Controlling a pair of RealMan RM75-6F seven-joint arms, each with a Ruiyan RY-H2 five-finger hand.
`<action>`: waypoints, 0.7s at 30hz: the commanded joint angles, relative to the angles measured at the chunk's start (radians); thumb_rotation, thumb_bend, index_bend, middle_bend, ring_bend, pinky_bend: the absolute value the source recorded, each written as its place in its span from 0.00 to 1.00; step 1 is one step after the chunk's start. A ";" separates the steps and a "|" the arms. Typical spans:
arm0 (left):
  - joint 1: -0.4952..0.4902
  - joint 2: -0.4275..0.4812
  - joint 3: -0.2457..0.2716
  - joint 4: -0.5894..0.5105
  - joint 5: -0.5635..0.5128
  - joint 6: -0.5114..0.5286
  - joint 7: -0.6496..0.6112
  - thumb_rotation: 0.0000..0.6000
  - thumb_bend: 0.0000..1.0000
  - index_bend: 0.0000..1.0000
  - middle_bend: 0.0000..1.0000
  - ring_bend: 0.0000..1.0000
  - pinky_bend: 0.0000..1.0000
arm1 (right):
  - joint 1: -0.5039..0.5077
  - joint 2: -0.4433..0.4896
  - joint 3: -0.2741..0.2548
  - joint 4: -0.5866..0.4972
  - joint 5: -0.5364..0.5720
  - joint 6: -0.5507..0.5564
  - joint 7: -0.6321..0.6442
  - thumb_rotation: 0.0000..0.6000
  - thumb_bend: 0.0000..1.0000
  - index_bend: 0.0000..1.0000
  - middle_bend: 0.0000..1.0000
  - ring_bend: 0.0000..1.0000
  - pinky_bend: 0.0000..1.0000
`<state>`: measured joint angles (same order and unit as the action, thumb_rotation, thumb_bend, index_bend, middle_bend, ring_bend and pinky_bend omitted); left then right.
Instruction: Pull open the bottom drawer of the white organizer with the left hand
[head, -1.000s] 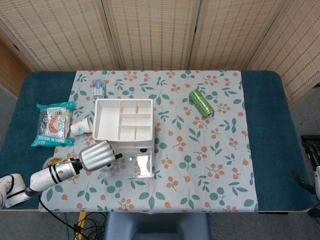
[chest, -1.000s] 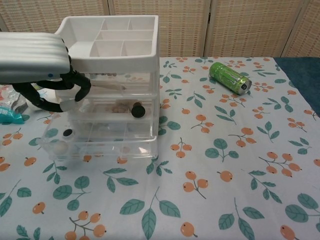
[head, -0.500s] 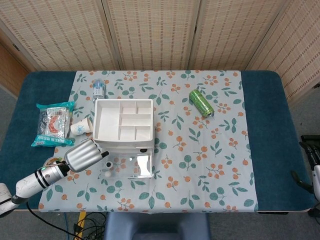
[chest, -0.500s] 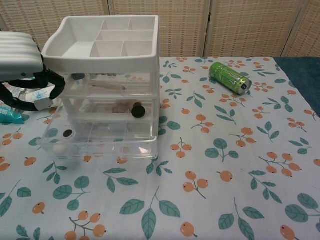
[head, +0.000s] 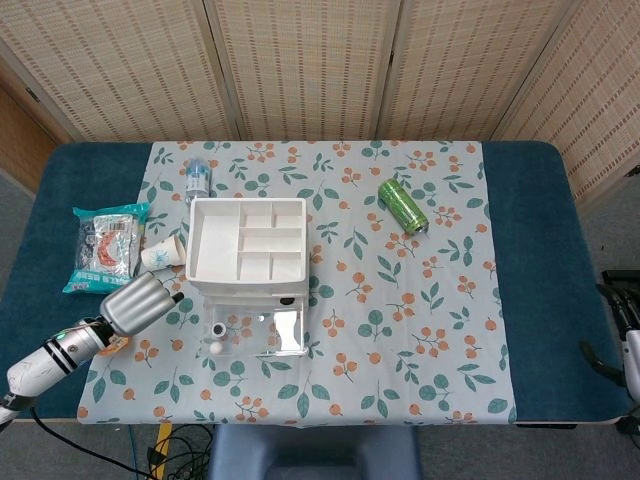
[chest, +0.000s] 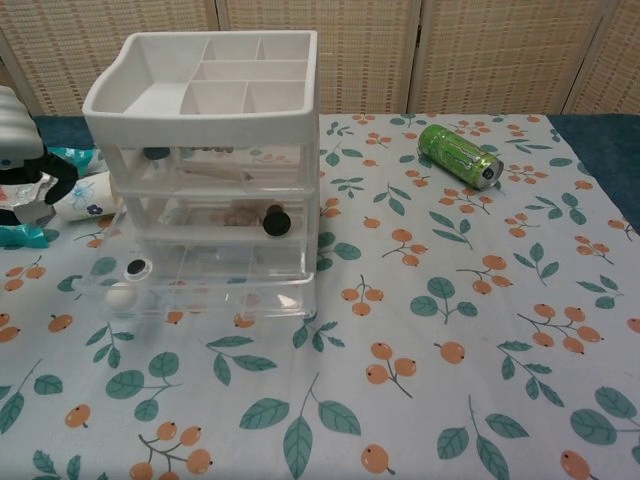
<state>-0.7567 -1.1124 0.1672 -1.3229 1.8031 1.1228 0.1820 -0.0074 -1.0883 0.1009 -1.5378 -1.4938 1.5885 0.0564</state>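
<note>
Drawer (chest: 190, 290), bottom tier of white organizer (head: 246, 262), juts forward: light, stiff clear plastic; I would hook its front lip. Left hand (head: 138, 305) beside it, fingers curled, empty.

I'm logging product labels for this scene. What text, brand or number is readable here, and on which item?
Nothing reads clearly.
Green can: pale logo mark, no legible letters.
Snack packet: print too small.
Water bottle: label blurred.
Paper cup: pattern only, no words.
White organizer: no label seen.
</note>
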 joint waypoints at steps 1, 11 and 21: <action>0.007 -0.008 0.003 0.011 0.004 -0.008 0.004 1.00 0.24 0.53 0.92 0.97 1.00 | 0.001 0.002 0.000 -0.003 -0.002 0.001 -0.003 1.00 0.28 0.12 0.18 0.18 0.17; 0.039 -0.088 0.017 0.114 -0.023 -0.068 -0.076 1.00 0.24 0.53 0.92 0.97 1.00 | -0.004 0.005 -0.004 -0.017 -0.004 0.007 -0.013 1.00 0.28 0.13 0.18 0.18 0.17; 0.061 -0.158 0.020 0.148 -0.023 -0.086 -0.068 1.00 0.24 0.52 0.92 0.97 1.00 | 0.001 0.008 -0.004 -0.032 -0.009 0.005 -0.027 1.00 0.28 0.12 0.18 0.18 0.17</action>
<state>-0.6974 -1.2666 0.1864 -1.1771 1.7801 1.0385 0.1156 -0.0070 -1.0803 0.0965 -1.5697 -1.5027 1.5928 0.0294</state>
